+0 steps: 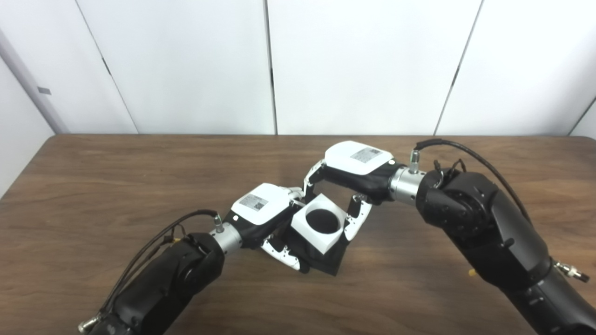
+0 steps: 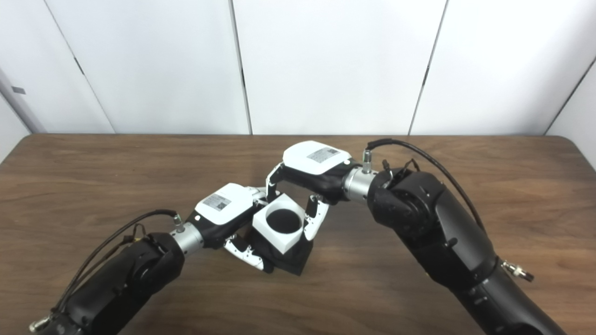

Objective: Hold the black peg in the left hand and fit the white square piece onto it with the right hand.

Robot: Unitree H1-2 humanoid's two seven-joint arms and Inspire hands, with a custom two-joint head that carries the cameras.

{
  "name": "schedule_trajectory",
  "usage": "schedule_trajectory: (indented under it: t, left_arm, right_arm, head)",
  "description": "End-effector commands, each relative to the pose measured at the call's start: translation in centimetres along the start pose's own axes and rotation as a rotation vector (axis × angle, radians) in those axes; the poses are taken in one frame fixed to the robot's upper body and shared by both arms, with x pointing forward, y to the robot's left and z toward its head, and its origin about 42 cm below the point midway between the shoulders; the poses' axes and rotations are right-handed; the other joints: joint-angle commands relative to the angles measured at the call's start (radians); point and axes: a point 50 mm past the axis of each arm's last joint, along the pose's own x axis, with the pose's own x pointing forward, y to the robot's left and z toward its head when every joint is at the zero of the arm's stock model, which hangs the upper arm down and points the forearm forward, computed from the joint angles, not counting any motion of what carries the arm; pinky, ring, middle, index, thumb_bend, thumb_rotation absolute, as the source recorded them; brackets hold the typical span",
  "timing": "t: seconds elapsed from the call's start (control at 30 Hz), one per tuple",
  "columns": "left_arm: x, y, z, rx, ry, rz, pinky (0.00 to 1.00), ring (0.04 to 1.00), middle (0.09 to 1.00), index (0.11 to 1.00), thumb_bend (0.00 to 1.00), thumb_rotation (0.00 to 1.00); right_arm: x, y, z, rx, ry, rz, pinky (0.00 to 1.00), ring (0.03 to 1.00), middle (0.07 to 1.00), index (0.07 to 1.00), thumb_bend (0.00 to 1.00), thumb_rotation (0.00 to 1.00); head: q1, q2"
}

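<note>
Fingers (image 1: 353, 222) of our right hand (image 1: 356, 165) are clamping the white square plastic piece (image 1: 320, 224), seating it over the black peg (image 1: 326, 260) our left hand (image 1: 260, 209) is gripping; next, pressing down squarely.

L hand (image 1: 260, 209) + R hand (image 1: 356, 167) both clasped (fingers curled).

Left hand (image 2: 223, 209) grips black peg (image 2: 291, 260); right hand (image 2: 312, 170) holds white square (image 2: 281, 223) over it, above table (image 2: 93, 186).
</note>
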Motion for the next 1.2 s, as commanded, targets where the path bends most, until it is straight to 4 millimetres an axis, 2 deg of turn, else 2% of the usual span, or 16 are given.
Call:
schedule_trajectory:
  t: [0.0, 0.4, 0.43, 0.5, 0.6, 0.97, 1.17]
  left_arm:
    - [-0.5, -4.4, 0.8, 0.024, 0.036, -0.198, 0.87, 0.914, 0.916, 0.493, 0.52, 0.08]
    - [-0.6, -4.2, 0.7, 0.022, 0.035, -0.193, 0.87, 0.911, 0.916, 0.493, 0.52, 0.08]
    - [-0.6, -4.2, 0.7, 0.024, 0.035, -0.194, 0.87, 0.911, 0.917, 0.493, 0.52, 0.08]
    - [-0.6, -4.2, 0.7, 0.023, 0.035, -0.195, 0.87, 0.91, 0.915, 0.493, 0.52, 0.08]
    - [-0.7, -4.2, 0.6, 0.021, 0.033, -0.193, 0.86, 0.907, 0.914, 0.493, 0.52, 0.08]
    - [-0.7, -4.3, 0.6, 0.013, 0.037, -0.196, 0.87, 0.907, 0.916, 0.493, 0.52, 0.08]
    - [-0.8, -4.3, 0.6, 0.012, 0.04, -0.201, 0.88, 0.907, 0.917, 0.493, 0.52, 0.08]
  right_arm:
    - [0.4, -1.2, 1.2, -0.009, -0.05, -0.022, 0.83, 0.835, 0.754, 0.478, 0.52, 0.13]
    - [0.4, -0.4, 0.7, -0.01, -0.012, 0.034, 0.82, 0.825, 0.773, 0.493, 0.52, 0.15]
    - [0.3, -0.4, 0.6, -0.003, -0.009, 0.036, 0.82, 0.826, 0.784, 0.598, 0.68, 0.2]
    - [0.3, -0.4, 0.5, 0.009, -0.004, 0.037, 0.82, 0.832, 0.811, 0.725, 0.84, 0.26]
    - [0.2, -0.5, 0.4, 0.009, 0.002, 0.034, 0.81, 0.839, 0.83, 0.776, 0.9, 0.27]
    - [-0.1, -0.4, 0.1, -0.004, 0.015, 0.024, 0.78, 0.833, 0.836, 0.779, 0.92, 0.24]
    - [-0.5, -1.1, -0.4, -0.001, 0.027, -0.006, 0.78, 0.835, 0.835, 0.78, 0.91, 0.24]
  head:
    - [0.001, 0.0]
    - [-0.001, 0.004]
    - [-0.001, 0.003]
    - [-0.001, 0.003]
    - [-0.002, 0.001]
    - [-0.001, 0.004]
    - [-0.005, 0.002]
